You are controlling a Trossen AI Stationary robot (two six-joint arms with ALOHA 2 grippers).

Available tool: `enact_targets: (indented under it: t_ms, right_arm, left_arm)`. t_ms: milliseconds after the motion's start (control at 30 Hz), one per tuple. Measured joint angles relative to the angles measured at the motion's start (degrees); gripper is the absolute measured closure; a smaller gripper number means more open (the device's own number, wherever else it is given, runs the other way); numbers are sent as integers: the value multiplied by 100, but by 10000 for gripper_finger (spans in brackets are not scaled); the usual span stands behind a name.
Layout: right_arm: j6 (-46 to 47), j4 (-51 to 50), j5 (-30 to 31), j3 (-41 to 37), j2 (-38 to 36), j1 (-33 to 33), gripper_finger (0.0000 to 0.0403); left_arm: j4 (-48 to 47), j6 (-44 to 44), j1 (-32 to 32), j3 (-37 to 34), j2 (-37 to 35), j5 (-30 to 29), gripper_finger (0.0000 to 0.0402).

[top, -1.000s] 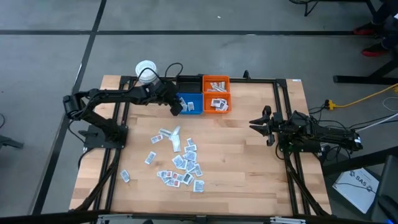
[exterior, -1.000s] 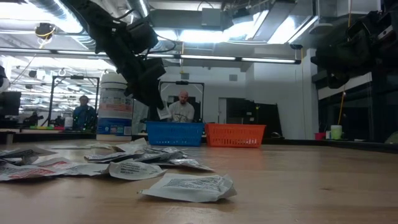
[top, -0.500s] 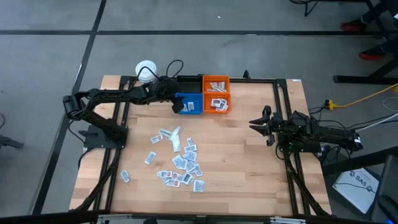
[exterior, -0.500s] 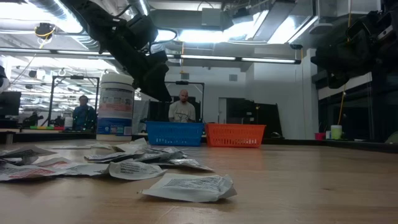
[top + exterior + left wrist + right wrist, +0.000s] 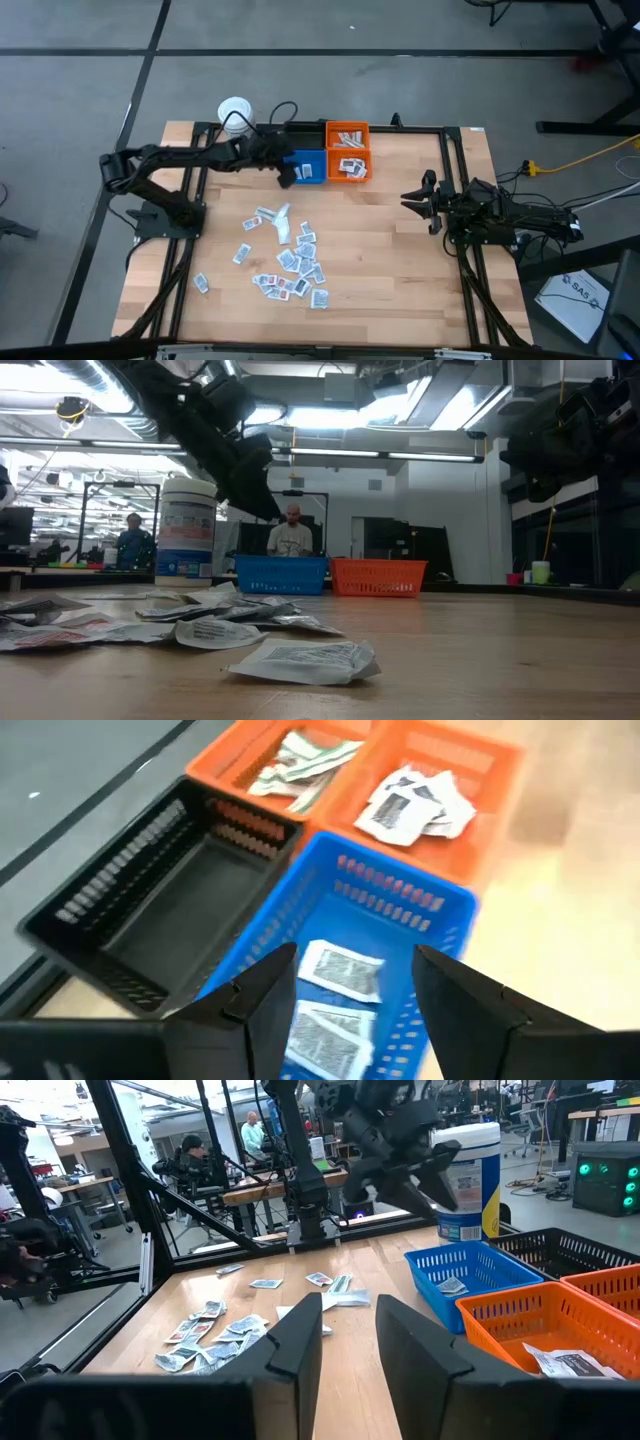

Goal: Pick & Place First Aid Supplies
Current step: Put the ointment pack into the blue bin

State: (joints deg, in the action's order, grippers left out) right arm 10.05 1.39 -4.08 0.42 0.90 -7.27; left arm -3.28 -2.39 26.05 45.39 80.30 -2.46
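Judging the step from how things lie, the left gripper has nothing between its fingers and hangs over the blue bin, so the work in hand looks like clearing away from a drop and going for another sachet; doing that well probably means lifting straight up until the fingers are above the bin's rim before swinging toward the lower middle of the high view, where the sachets lie scattered on the bench, and choosing one that lies apart from its neighbours so the fingers close on a single piece. At the left of the high view the left arm reaches from its base across the bench's upper edge, stretched nearly level, its wrist just left of the blue bin and near the white tub. Its jaws stand apart and empty; the wrist view looks down between them at three sachets already lying in the blue bin, with a black bin beside it holding nothing visible and two orange bins beyond, each with sachets in it. In the low view the arm shows dark at upper left, above the blue bin. At the right of the high view the right gripper waits well apart from the pile, over bare bench near the right edge, jaws apart with nothing between them.
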Motion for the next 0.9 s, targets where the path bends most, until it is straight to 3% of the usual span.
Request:
enact_targets:
  t_ms: [300,567,900]
  right_arm:
    - [1,0,0,-1,0,-1,303]
    - [0,0,0,-1,0,0,303]
    - [1,0,-1,-1,-2,1,303]
  left_arm:
    - [-672,318,-681,0,-439,-86,210]
    - [-1593,308,-1725,0,-1042,-294,210]
    - [-2905,-933,-3194,0,-1200,-281,212]
